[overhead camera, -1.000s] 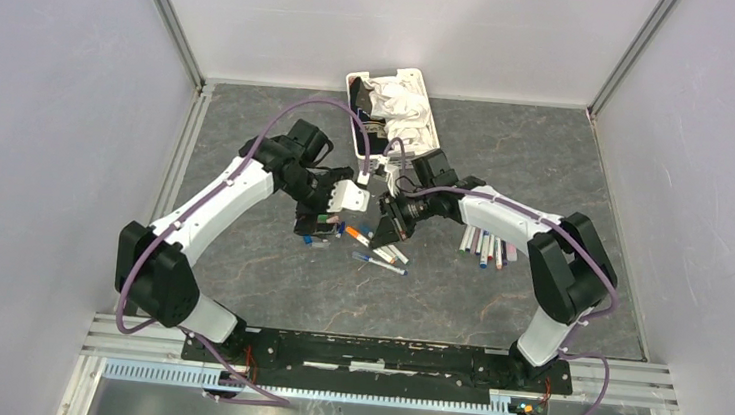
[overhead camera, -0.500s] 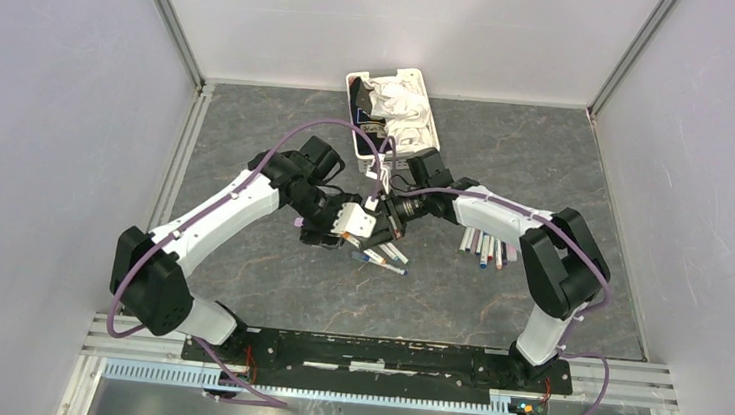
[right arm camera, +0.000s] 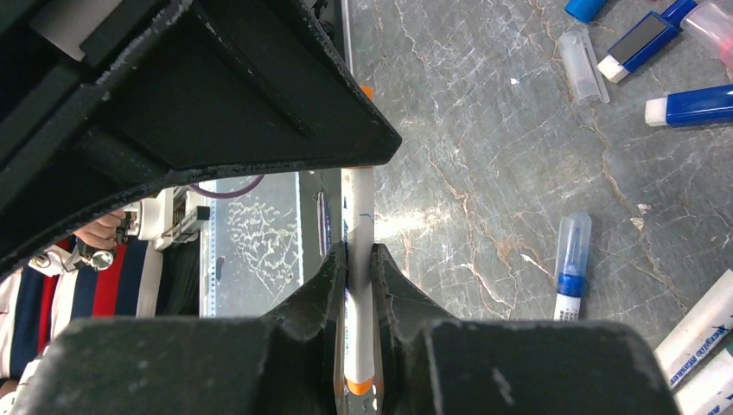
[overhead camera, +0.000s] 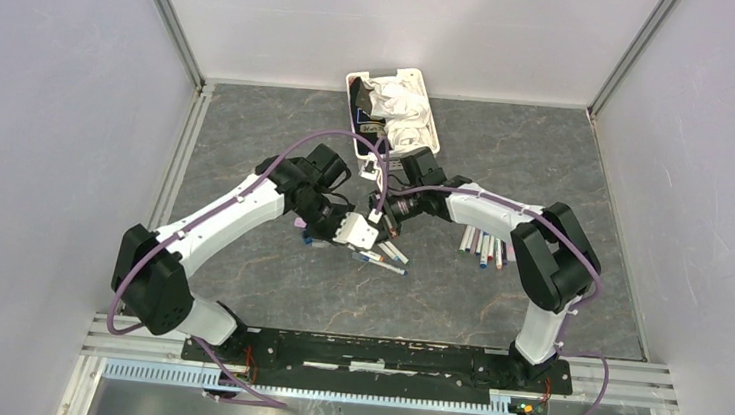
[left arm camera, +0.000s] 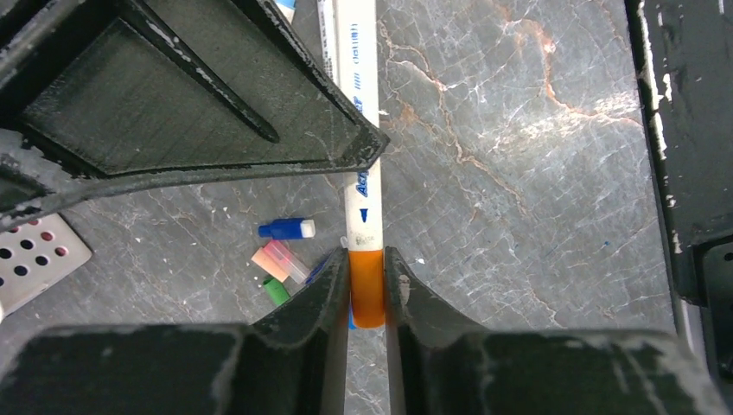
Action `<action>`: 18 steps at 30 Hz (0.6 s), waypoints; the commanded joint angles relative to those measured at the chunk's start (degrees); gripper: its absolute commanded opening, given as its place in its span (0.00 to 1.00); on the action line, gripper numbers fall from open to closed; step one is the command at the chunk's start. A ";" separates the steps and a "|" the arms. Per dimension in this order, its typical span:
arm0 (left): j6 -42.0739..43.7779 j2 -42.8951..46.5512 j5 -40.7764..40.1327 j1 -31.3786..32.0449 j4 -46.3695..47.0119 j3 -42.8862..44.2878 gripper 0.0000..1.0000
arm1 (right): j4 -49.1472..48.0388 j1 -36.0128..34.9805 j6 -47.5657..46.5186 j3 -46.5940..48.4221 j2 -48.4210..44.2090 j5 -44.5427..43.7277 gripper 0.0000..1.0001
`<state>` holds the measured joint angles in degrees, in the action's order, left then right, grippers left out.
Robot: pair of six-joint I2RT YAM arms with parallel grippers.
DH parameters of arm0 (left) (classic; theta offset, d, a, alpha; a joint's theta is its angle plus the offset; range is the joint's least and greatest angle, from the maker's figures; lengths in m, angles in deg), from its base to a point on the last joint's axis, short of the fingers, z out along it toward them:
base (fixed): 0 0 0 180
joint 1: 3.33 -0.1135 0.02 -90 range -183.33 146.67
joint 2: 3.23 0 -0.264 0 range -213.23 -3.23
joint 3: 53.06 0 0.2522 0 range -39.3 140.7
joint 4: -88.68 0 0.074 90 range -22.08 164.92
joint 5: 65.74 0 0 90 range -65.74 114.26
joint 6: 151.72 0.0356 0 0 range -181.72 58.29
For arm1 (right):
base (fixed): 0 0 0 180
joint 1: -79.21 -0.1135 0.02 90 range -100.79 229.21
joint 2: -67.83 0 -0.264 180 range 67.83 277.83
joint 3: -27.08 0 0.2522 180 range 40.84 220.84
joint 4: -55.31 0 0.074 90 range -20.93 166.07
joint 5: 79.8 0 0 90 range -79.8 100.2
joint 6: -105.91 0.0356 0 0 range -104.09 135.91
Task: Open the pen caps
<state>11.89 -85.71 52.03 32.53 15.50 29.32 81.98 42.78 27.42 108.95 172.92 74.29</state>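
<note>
Top external: reaching inward, left end effector (left arm camera: 366,259) clamps orange cap (left arm camera: 366,298), right end effector (right arm camera: 357,255) clamps pen (right arm camera: 358,203).

Grey marble tabletop (overhead camera: 548,163) — plain white walls (overhead camera: 53,90).

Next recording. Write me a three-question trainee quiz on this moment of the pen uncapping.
1. True or false: the left hand is clamped on the orange cap of a pen.
2. What does the right hand hold? A) a loose blue cap B) the white barrel of that same pen C) nothing
3. Fill in: the white basket sits at the ____ edge of the table, seen from the arm bases.
Key: 1 true; 2 B; 3 far.
</note>
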 commanded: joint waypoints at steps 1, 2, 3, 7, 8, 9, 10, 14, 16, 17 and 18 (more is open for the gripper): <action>2.83 -0.58 -1.89 1.02 0.40 -0.39 0.18 | -0.87 -0.13 -0.91 2.92 0.47 1.43 0.00; 2.87 -0.66 -2.46 1.10 0.48 -0.35 0.11 | -0.87 -0.15 -1.04 2.81 0.36 1.26 0.00; 2.81 -0.73 -2.92 1.21 0.47 -0.29 0.04 | -0.89 -0.25 -1.05 2.77 0.37 1.02 0.02; 1.61 -1.02 -3.26 1.62 0.92 0.98 0.02 | -3.68 -1.72 1.13 1.97 0.53 0.09 0.23; 1.37 -1.06 -3.17 1.74 0.96 1.37 0.02 | -4.65 -2.34 1.95 1.89 0.79 -0.26 0.30; 1.14 -1.10 -3.03 1.88 0.97 1.75 0.02 | -5.20 -2.78 2.43 2.04 1.32 -0.30 0.36; 0.86 -1.11 -2.95 2.00 0.99 2.11 0.02 | -5.59 -3.23 2.85 2.33 1.94 -0.41 0.37; 0.03 -0.68 -2.94 2.44 1.01 2.41 0.02 | -12.05 -3.65 7.75 1.23 2.56 -0.70 0.31; -0.16 -0.50 -3.02 2.46 0.97 2.55 0.02 | -12.51 -3.59 8.31 1.00 2.56 -0.95 0.21; -0.27 -0.38 -3.30 2.46 0.91 2.57 0.02 | -12.53 -3.57 8.32 0.70 2.36 -1.18 0.15; -0.11 -0.36 -3.66 2.46 0.78 2.53 0.02 | -12.50 -3.43 8.32 0.20 2.16 -1.38 0.05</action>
<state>12.83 -86.47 48.27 34.62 15.33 29.65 75.20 39.28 33.04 109.19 175.70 72.65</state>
